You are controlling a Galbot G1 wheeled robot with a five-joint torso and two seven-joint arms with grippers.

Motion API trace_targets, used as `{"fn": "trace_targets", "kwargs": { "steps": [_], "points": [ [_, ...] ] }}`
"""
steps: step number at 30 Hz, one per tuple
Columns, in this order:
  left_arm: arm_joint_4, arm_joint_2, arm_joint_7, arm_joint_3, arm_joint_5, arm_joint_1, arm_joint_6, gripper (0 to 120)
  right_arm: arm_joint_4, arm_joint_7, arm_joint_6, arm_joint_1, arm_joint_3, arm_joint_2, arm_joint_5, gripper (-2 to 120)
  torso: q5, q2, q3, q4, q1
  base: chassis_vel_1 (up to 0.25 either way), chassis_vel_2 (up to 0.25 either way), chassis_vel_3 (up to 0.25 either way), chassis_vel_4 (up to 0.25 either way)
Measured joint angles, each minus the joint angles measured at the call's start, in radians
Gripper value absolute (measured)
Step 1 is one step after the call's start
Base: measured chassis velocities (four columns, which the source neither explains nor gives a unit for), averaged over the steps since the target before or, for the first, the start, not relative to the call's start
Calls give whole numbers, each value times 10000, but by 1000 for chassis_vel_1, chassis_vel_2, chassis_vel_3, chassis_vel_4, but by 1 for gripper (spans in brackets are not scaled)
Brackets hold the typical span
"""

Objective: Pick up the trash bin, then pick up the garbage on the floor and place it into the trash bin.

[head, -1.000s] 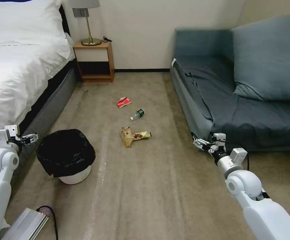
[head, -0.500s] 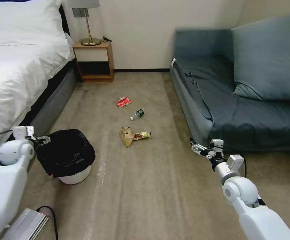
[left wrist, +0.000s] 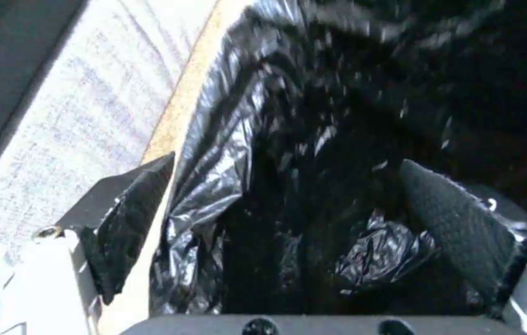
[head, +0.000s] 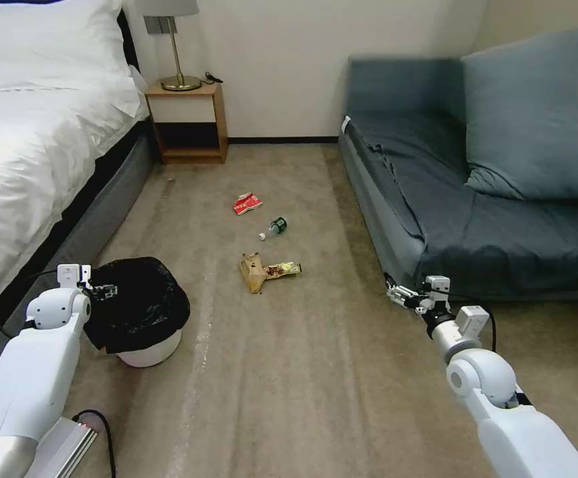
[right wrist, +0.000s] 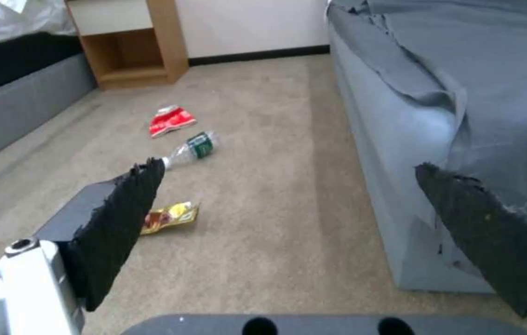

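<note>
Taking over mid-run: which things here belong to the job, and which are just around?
Job:
trash bin, left pincer open astride its lined rim
brown paper bag
yellow wrapper
bottle
red packet
right pincer open, idle by the sofa

Around:
bed
nightstand
lamp

The head view looks down the carpeted floor (head: 315, 372). The left wrist view sits close over the trash bin (left wrist: 313, 139). The right wrist view shares the floor litter.

Open carpet (head: 315, 372) btwn bed (head: 30, 166) & sofa (head: 475, 219).
</note>
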Motion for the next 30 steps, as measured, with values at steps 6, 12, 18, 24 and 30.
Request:
{"fn": "trace_targets", "kwargs": {
  "steps": [6, 12, 18, 24, 30],
  "points": [
    [567, -20, 469, 117, 864, -228, -236, 70, 206, 28, 5, -95, -58, -35, 100, 100, 1, 1, 0, 2, 0, 0, 0, 0, 0],
    [535, -57, 421, 57, 888, -189, -433, 47, 305, 37, 27, -240, 3, -92, 160, 100, 3, 1, 0, 3, 0, 0, 0, 0, 0],
    [257, 30, 408, -18, 729, 42, -644, 29, 483, 110, 34, -289, -7, -36, 226, 100, 1, 1, -1, 1, 0, 0, 0, 0, 0],
    [4, 138, 413, -157, 603, 343, -703, 16, 680, 331, 72, -164, 41, -119, 473, 100, -3, 2, -1, -1, 0, 0, 0, 0, 0],
    [-162, 62, 145, -418, 389, 560, -918, 16, 825, 360, 71, -393, 120, -196, 571, 100, -4, 2, -1, -1, 0, 0, 0, 0, 0]
  ]
}}
